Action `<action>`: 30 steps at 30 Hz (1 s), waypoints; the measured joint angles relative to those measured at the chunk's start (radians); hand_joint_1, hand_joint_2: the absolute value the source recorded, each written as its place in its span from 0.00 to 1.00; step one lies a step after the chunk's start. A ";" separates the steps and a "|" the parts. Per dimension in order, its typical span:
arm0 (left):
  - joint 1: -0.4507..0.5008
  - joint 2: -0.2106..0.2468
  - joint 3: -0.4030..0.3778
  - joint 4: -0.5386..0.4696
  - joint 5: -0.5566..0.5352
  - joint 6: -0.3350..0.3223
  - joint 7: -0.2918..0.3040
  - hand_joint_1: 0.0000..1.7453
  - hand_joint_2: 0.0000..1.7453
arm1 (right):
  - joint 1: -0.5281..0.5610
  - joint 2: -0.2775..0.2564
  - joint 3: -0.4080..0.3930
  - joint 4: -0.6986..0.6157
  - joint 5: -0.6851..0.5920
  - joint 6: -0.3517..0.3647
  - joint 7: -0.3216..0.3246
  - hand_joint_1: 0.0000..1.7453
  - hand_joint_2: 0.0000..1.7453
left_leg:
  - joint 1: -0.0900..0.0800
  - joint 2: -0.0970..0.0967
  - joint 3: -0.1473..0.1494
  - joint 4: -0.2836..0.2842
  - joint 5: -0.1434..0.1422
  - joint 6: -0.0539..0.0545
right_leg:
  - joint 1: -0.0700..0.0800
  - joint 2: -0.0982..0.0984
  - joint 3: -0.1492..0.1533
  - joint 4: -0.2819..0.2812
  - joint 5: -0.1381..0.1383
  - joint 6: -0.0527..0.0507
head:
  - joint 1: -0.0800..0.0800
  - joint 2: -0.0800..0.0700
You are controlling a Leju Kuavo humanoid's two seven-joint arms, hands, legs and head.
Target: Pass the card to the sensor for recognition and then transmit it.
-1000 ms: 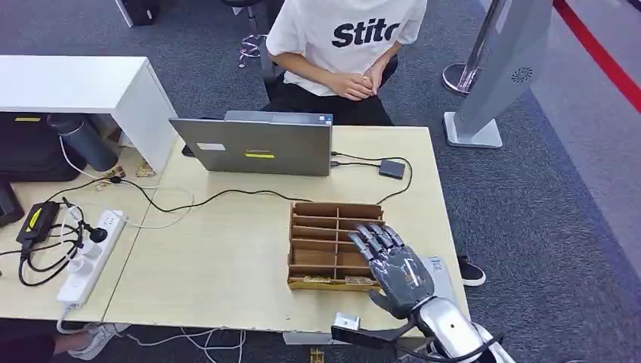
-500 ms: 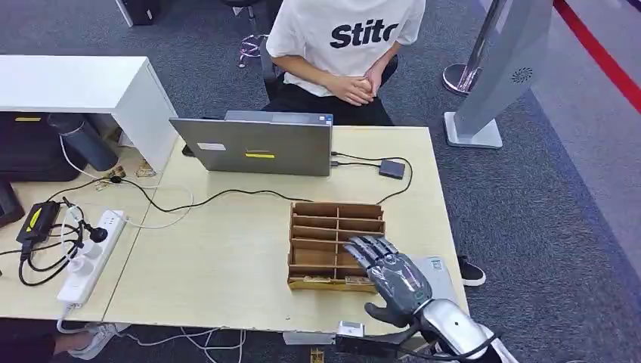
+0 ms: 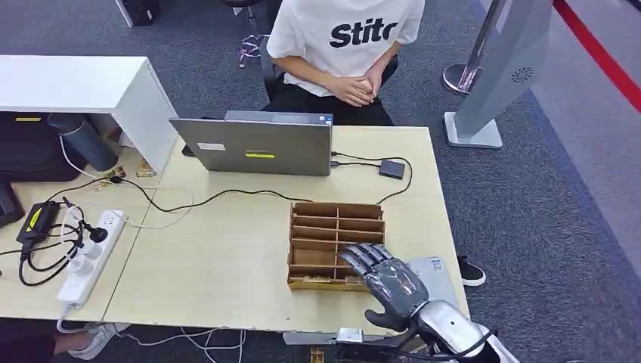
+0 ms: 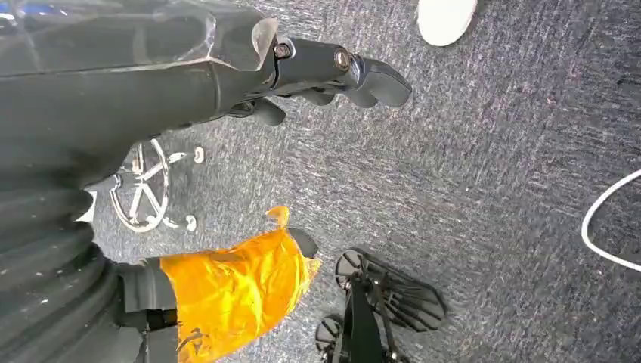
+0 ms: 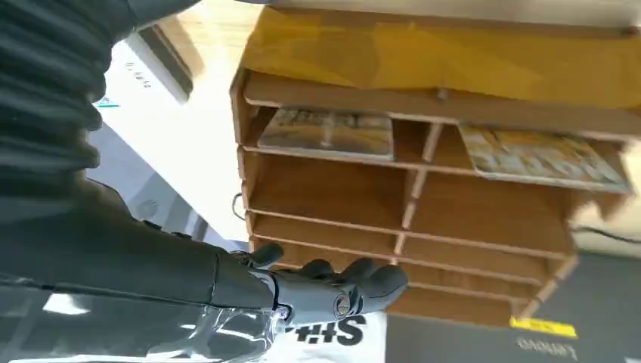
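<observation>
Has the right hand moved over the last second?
Yes. The right hand has drawn back toward the robot, its fingertips now over the nearer rows of the wooden organizer.

Right hand [image 3: 389, 281]: extended forward at the near right of the scene, palm down, fingers [image 3: 361, 255] spread and holding nothing. Left hand [image 4: 332, 72]: hanging low, fingers loosely apart, holding nothing.

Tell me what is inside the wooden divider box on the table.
The wooden box holds two printed cards in one row, one per compartment. The other compartments visible look empty. In the head view the right hand covers part of the near row.
</observation>
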 joint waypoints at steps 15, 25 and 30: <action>-0.002 0.000 0.003 0.000 0.000 0.003 0.000 0.00 1.00 | -0.020 0.001 0.034 0.051 0.026 -0.006 0.024 0.00 1.00 | 0.000 0.000 0.000 0.000 0.000 0.000 | 0.000 0.000 0.000 0.000 0.000 0.000 | 0.000 0.000; -0.002 0.000 0.003 0.000 0.000 0.008 0.000 0.00 1.00 | -0.023 0.002 0.032 0.058 0.023 -0.013 0.025 0.00 1.00 | 0.000 0.000 0.000 0.000 0.000 0.000 | 0.000 0.000 0.000 0.000 0.000 0.000 | 0.000 0.000; -0.002 0.000 0.003 0.000 0.002 0.008 0.002 0.00 1.00 | -0.022 0.002 0.025 0.056 0.025 -0.019 0.026 0.73 1.00 | 0.000 0.000 0.000 0.000 0.000 0.000 | 0.000 0.000 0.000 0.000 0.000 0.000 | 0.000 0.000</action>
